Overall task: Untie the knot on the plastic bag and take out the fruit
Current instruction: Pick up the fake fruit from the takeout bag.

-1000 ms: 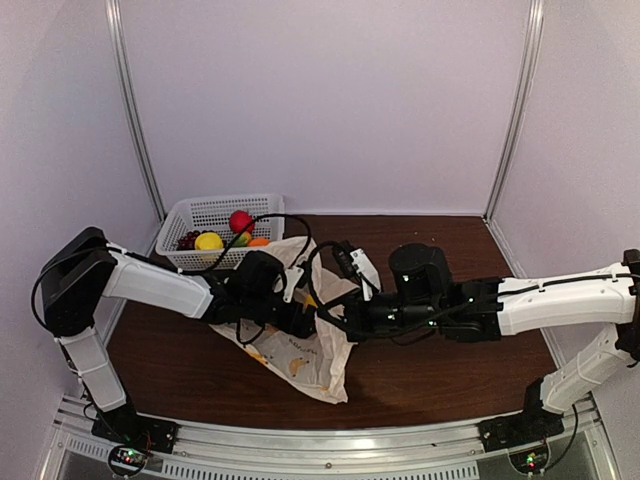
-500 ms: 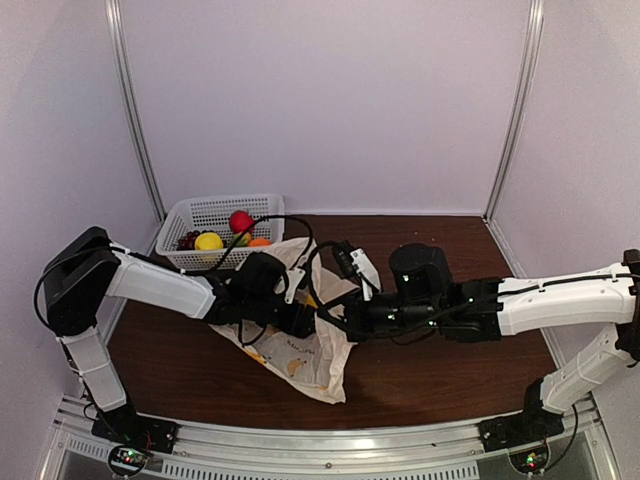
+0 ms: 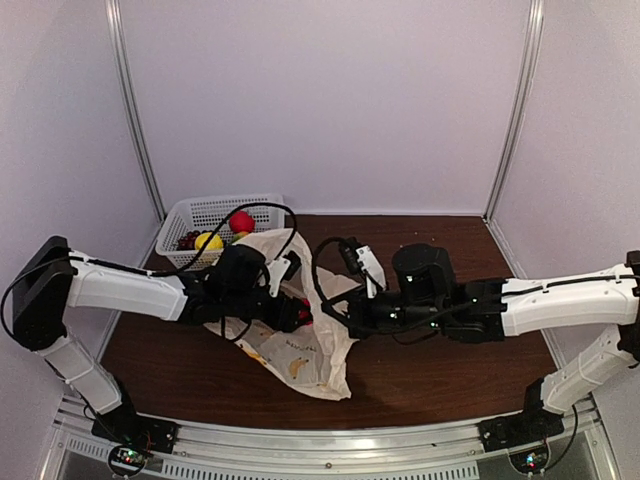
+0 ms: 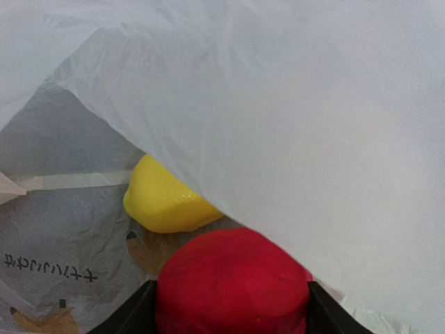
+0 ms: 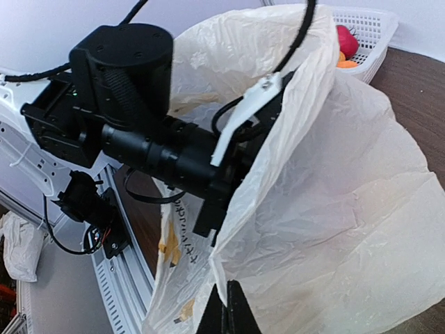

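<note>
ok so the bag [image 3: 300, 355] is lying on the brown table [image 3: 450, 370] with its mouth gaping open, and the left arm [image 3: 120, 288] is shoved right into it. The left gripper [image 4: 233, 296] has a red fruit [image 4: 233, 268] wedged between its fingers [image 4: 135, 316], both sides pressed up against it, so that one's grabbed. Just past it a yellow fruit [image 4: 163, 202] sits on the printed bottom layer of the bag, half tucked under the top sheet of film. That sheet hangs over everything and blocks most of the wrist view

From above you only get a tiny sliver of red at the bag's mouth, because the arm and its looping black cable [image 5: 303, 31] are in the way

The right gripper [image 5: 226, 316] is pinched tight on the upper edge of the bag, holding that flap up like a tent. The two grippers are basically nose to nose

In the back left corner there's a white basket [image 3: 262, 203] with other fruit [image 3: 240, 221] piled in it, right behind the bag
</note>
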`<action>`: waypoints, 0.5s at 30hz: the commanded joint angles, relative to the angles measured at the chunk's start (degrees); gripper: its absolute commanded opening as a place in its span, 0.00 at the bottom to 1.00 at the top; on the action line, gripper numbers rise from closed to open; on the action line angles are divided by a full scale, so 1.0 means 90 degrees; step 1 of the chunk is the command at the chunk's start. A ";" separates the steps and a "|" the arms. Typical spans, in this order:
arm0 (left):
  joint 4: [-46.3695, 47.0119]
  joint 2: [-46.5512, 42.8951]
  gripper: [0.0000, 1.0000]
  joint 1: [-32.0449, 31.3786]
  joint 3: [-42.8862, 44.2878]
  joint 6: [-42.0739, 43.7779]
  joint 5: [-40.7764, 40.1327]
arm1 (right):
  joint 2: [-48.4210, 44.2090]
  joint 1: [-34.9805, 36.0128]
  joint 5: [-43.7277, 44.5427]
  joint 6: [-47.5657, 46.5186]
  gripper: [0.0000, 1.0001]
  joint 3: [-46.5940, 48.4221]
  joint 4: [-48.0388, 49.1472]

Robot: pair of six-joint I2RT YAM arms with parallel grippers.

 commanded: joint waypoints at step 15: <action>-0.1690 -0.3356 0.61 0.0001 -0.0603 0.0616 0.0183 | -0.0353 -0.0112 0.1166 0.0501 0.00 -0.0061 -0.0177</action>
